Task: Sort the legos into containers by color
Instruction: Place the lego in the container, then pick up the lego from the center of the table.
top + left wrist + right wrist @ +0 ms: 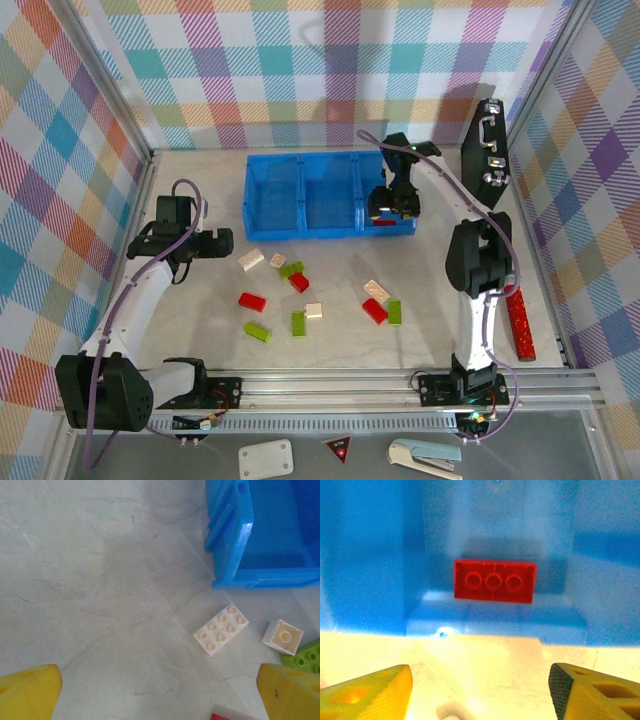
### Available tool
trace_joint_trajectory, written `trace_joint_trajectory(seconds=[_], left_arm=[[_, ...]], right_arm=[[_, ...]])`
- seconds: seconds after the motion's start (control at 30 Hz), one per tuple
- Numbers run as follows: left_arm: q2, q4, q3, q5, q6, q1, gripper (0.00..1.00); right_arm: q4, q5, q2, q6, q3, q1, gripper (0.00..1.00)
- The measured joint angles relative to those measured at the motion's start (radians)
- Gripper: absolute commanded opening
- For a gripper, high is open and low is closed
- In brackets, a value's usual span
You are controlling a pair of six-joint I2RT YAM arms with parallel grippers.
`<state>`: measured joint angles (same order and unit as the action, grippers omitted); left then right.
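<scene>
Right wrist: one red brick [495,581] lies in the bin [370,555].
Pincers: my right pincer [480,680] and left pincer [159,680] wide, empty.
Remaining: eleven-odd loose bricks [252,301] on tabletop [200,330].

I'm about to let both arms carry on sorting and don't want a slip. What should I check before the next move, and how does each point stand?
1. Right gripper empty, jaws apart: ok.
2. Red studded plastic brick lying inside the rightmost compartment of the bright blue plastic bin: ok.
3. Left gripper open, nothing between its yellow fingers: ok.
4. Cream eight-stud plastic brick ahead of the left gripper, apart from the small cream brick: ok.
5. All loose bricks binned: not ok; red, green and cream ones lie on the pale table.
6. Which compartment takes cream: cannot tell.
</scene>
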<state>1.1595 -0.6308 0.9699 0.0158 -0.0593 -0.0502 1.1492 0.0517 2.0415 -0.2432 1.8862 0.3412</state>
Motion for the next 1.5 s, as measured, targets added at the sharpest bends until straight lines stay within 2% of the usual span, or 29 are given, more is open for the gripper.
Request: trace_joint_trajectory(seconds=[0.4, 0.77, 1.1, 1.5], left_arm=[[0.069, -0.128, 0.107, -0.008, 0.105, -0.098, 0.95], [0.15, -0.15, 0.108, 0.005, 0.262, -0.265, 0.91], [0.29, -0.122, 0.108, 0.048, 0.453, -0.41, 0.88], [0.476, -0.023, 0.156, 0.084, 0.737, -0.512, 0.86]], right_arm=[[-0.043, 0.001, -0.249, -0.03, -0.291, 0.014, 0.73], [-0.082, 0.0, -0.417, -0.041, -0.501, 0.014, 0.72], [-0.11, 0.0, -0.432, -0.04, -0.561, 0.018, 0.72], [-0.117, 0.002, -0.479, -0.04, -0.579, 0.018, 0.72]])
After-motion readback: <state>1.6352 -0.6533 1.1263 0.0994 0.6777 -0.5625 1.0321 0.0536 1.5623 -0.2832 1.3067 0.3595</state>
